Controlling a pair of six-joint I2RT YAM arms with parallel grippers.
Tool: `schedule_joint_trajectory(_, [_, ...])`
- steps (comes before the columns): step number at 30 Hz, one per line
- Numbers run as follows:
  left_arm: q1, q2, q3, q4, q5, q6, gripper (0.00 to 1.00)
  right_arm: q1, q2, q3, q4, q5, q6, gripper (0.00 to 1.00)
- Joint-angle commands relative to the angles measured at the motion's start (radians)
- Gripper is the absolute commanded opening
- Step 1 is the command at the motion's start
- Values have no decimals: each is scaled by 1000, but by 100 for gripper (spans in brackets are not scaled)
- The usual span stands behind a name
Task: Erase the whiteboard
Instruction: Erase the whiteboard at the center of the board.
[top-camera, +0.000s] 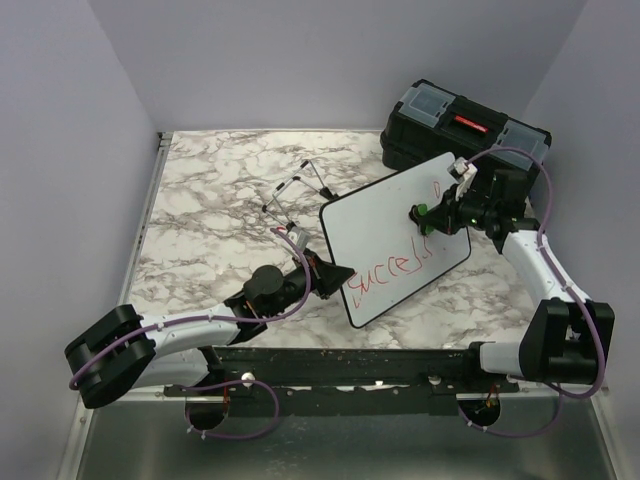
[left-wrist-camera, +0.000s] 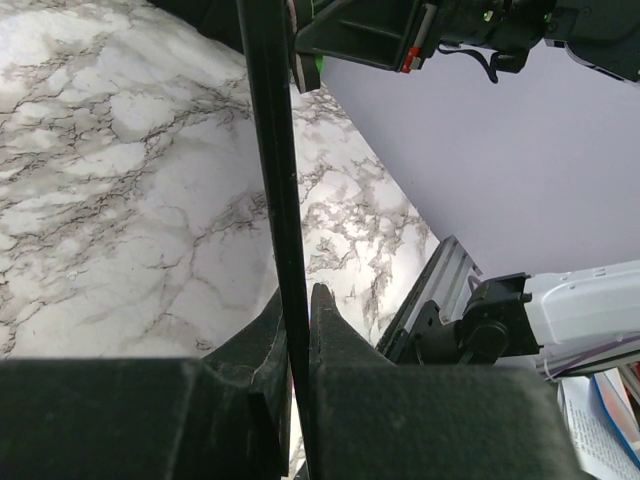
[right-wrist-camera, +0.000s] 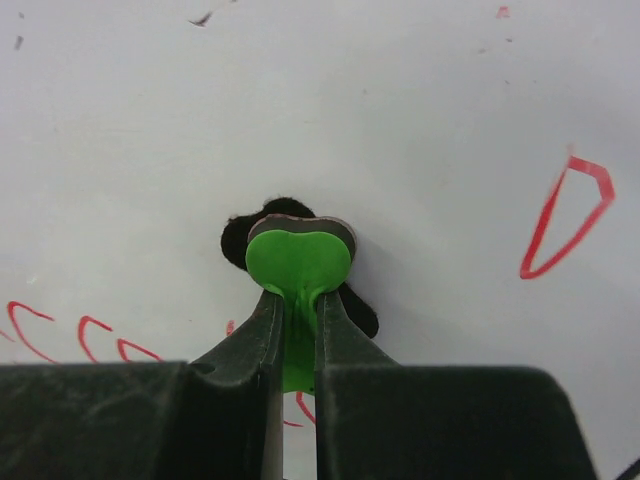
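Pale lilac walls (top-camera: 330, 60) close in a marble-patterned worktop (top-camera: 220, 200). The whiteboard (top-camera: 385, 225) is right of the middle of the worktop, held up at a slant with its white face turned up towards the overhead camera. One corner points towards the near edge and the opposite corner reaches towards a black toolbox (top-camera: 465, 125) in the far right corner.

The left hand (top-camera: 325, 272) is clenched on the board's lower left edge. In the left wrist view the thin black rim runs straight down between the two fingers, which are pinched against it on either side.

The right hand (right-wrist-camera: 297, 300) is over the upper right part of the board, grasping a small eraser (right-wrist-camera: 298, 262) by its green heart-shaped tab. The black pad under the tab appears to lie against the white surface.

Red handwriting (top-camera: 392, 270) runs along the lower half of the board, below and left of the eraser, and a separate red loop (right-wrist-camera: 565, 215) is drawn to the eraser's right.

A thin black wire stand (top-camera: 295, 195) lies on the worktop just beyond the board's left corner, apart from both hands.
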Motion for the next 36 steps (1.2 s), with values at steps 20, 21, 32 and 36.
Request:
schedule_joint_trajectory(20, [-16, -48, 35, 121, 82, 47, 0, 7, -47, 13, 41, 274, 38, 1])
schedule_joint_trajectory(21, [-16, -50, 34, 121, 82, 48, 0, 7, -56, 6, -4, 202, 0, 1])
schedule_joint_trajectory(32, [-16, -43, 43, 123, 88, 51, 0, 9, -32, 74, 36, -87, 116, 1])
schedule_joint_trajectory(36, [-16, -42, 42, 128, 86, 49, 0, 9, -26, 105, 194, 156, 276, 1])
